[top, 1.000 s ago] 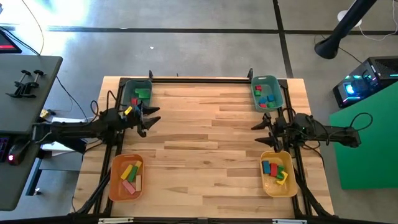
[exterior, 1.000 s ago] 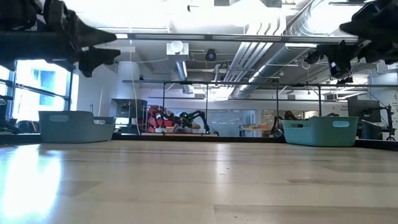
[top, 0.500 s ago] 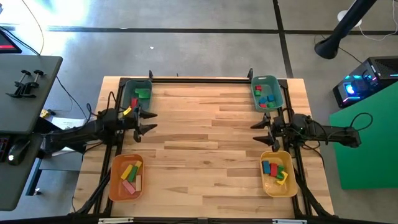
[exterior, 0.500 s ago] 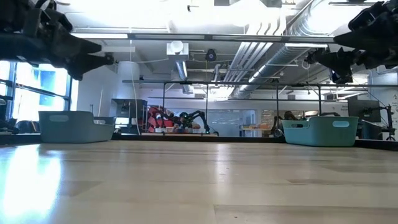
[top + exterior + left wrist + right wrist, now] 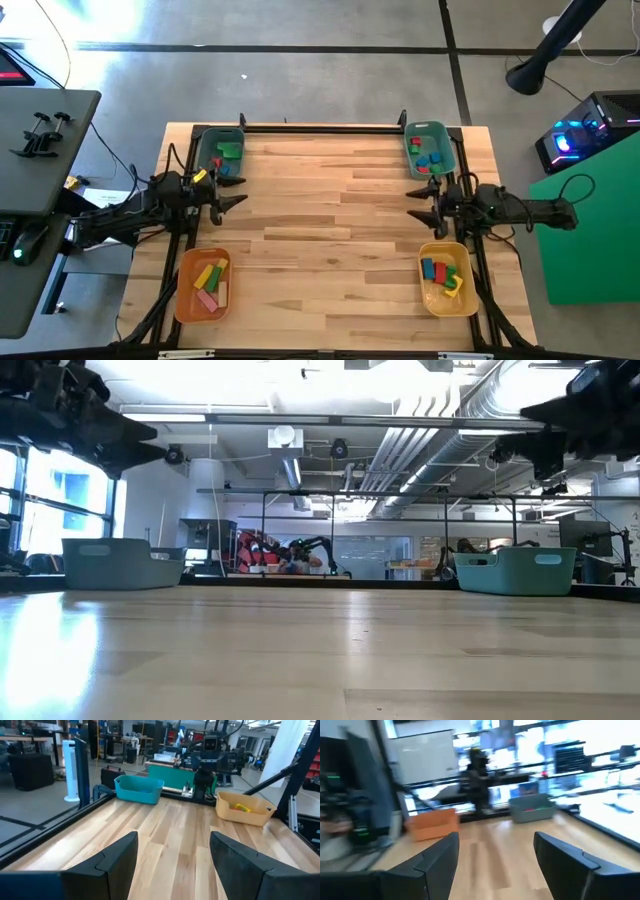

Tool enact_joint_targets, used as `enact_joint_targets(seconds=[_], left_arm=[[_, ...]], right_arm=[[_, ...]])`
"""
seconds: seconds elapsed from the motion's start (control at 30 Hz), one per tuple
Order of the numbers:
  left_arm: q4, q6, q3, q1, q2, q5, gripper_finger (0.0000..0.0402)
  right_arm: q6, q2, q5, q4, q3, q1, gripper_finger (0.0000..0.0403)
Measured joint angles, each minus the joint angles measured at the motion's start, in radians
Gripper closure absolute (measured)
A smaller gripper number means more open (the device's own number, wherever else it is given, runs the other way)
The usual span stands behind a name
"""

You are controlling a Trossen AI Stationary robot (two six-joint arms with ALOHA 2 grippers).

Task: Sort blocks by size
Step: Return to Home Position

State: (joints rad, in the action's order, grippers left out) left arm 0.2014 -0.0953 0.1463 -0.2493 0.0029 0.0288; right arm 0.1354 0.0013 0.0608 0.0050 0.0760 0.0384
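The blocks lie sorted into four bins at the table's corners: green and red ones (image 5: 229,152) in the far-left teal bin, blue, green and red ones (image 5: 427,158) in the far-right teal bin, yellow, green and pink bars (image 5: 210,281) in the near-left orange bin, and blue, red, green and yellow ones (image 5: 444,273) in the near-right yellow bin. My left gripper (image 5: 232,192) hovers open at the left edge, pointing level across the table. My right gripper (image 5: 420,206) hovers open at the right edge, facing it. Both are empty (image 5: 172,865) (image 5: 495,865).
The teal bins (image 5: 214,140) (image 5: 440,130) stand at the far corners, the orange bin (image 5: 184,290) and the yellow bin (image 5: 466,295) at the near corners. Bare wooden tabletop (image 5: 330,220) stretches between the arms. A black frame runs along the table's far edge (image 5: 320,126).
My left gripper has drawn back toward the table's left edge and tipped up from a slight downward slant to level, staying open. My right gripper has swung a little toward the far edge without leaving its place.
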Motion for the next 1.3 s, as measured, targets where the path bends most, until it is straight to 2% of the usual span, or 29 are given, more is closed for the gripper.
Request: enact_joint_targets(seconds=[0.07, 0.13, 0.47, 0.63, 0.83, 0.93, 1.0, 1.17, 1.3], left_arm=[[0.004, -0.007, 0.000, 0.000, 0.000, 0.000, 0.0170], [0.008, -0.031, 0.000, 0.000, 0.000, 0.000, 0.0170], [0.022, -0.165, 0.000, 0.000, 0.005, -0.013, 0.0170], [0.031, -0.102, 0.000, 0.000, 0.009, -0.015, 0.0170], [0.065, 0.054, 0.000, 0.000, 0.009, -0.015, 0.0170], [0.058, 0.070, 0.000, 0.000, 0.009, -0.015, 0.0170], [0.021, 0.053, -0.007, 0.001, 0.009, -0.015, 0.0170], [-0.232, 0.030, -0.123, 0.018, 0.013, 0.032, 0.0170], [-0.227, 0.048, -0.135, 0.046, 0.022, 0.056, 0.0170]], right_arm=[[-0.030, 0.000, 0.092, 0.037, -0.027, 0.025, 0.0149], [-0.064, 0.000, 0.131, 0.092, -0.051, 0.043, 0.0149], [-0.062, 0.015, 0.114, 0.035, -0.066, 0.063, 0.0149], [-0.049, 0.018, 0.114, 0.035, -0.066, 0.063, 0.0149], [-0.057, 0.018, 0.113, 0.035, -0.066, 0.063, 0.0149], [-0.057, 0.018, 0.113, 0.035, -0.066, 0.063, 0.0149], [-0.057, 0.018, 0.113, 0.035, -0.066, 0.063, 0.0149], [-0.057, 0.018, 0.112, 0.035, -0.066, 0.063, 0.0149], [-0.057, 0.018, 0.112, 0.035, -0.066, 0.063, 0.0149]])
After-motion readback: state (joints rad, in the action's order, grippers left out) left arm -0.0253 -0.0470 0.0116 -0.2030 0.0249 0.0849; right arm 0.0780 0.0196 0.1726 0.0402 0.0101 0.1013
